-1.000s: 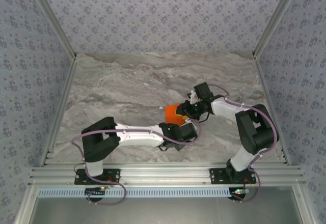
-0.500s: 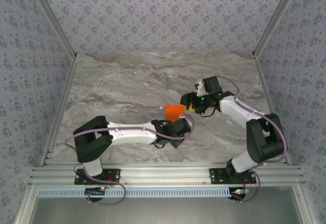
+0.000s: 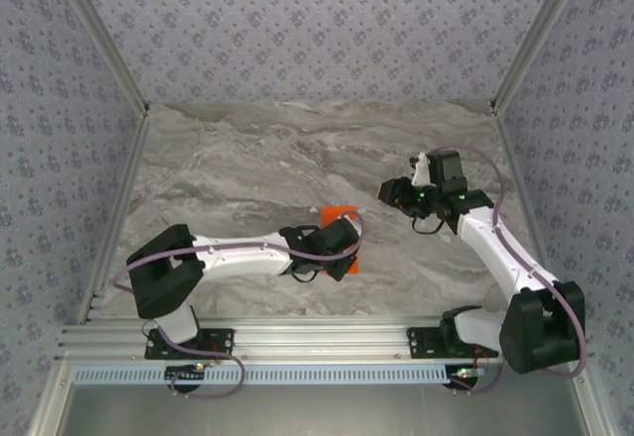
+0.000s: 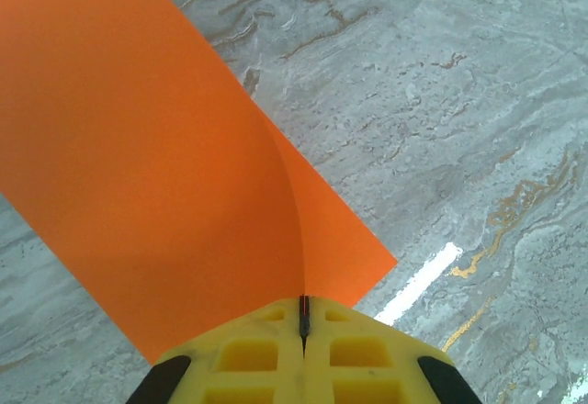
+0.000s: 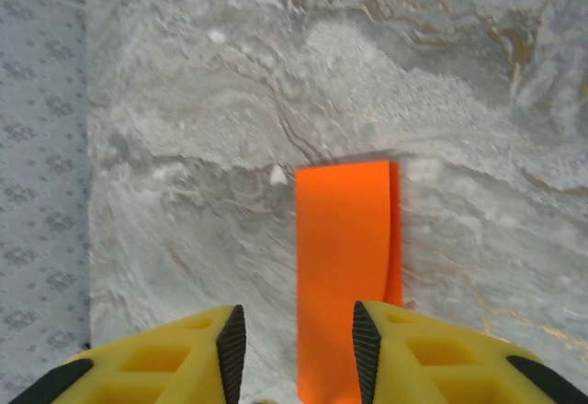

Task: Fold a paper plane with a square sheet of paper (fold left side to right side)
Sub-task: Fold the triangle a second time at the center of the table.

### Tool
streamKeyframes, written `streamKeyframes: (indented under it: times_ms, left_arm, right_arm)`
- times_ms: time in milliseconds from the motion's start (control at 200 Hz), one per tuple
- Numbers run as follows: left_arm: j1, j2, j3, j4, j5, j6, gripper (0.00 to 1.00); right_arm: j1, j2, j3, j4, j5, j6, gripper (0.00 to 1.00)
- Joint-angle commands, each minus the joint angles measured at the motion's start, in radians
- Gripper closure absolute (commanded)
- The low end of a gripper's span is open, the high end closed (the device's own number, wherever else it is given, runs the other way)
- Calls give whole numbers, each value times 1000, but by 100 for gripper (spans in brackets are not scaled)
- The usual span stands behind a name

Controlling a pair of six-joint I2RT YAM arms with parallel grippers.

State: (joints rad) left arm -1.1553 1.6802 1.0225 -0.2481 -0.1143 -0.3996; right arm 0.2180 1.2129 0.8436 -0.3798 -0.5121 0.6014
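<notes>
The square sheet of paper [image 4: 165, 156] is bright orange and folded over on itself, its upper layer curving down to the table. My left gripper [image 4: 303, 317] is shut on the sheet's near edge, yellow fingers [image 4: 248, 358] pressed together. From above, the left gripper [image 3: 340, 246] lies over the sheet [image 3: 342, 213] at the table's centre. My right gripper [image 3: 389, 191] hangs open to the right of it, apart from the paper. In the right wrist view the sheet [image 5: 344, 257] looks like a narrow strip ahead of the open right gripper [image 5: 299, 349].
The marble tabletop [image 3: 248, 168] is bounded by aluminium rails, one along the near edge [image 3: 317, 337] and sloping posts at both sides. Patterned walls stand behind and beside it. The right arm's base link [image 3: 540, 322] rises at the near right.
My right gripper has let go of the paper and drawn back to the right. The left gripper has stayed nearly where it was, over the sheet.
</notes>
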Motion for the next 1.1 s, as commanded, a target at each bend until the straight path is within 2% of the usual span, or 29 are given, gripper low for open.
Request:
streamKeyframes:
  times_ms: [0, 350, 595, 839, 1094]
  left_arm:
    - [24, -40, -29, 44, 77, -35, 100]
    - [106, -92, -108, 150, 219, -106, 100]
    - [127, -118, -136, 154, 226, -113, 100]
    - [138, -127, -151, 125, 209, -111, 100]
    - [159, -133, -145, 81, 190, -100, 100]
  right_arm:
    - [2, -24, -57, -12, -16, -10, 73]
    - [68, -85, -287, 149, -55, 54, 100]
    - [169, -58, -356, 232, -26, 114, 100]
    - [288, 75, -313, 260, 22, 140, 100]
    - [317, 157, -298, 236, 61, 150, 100]
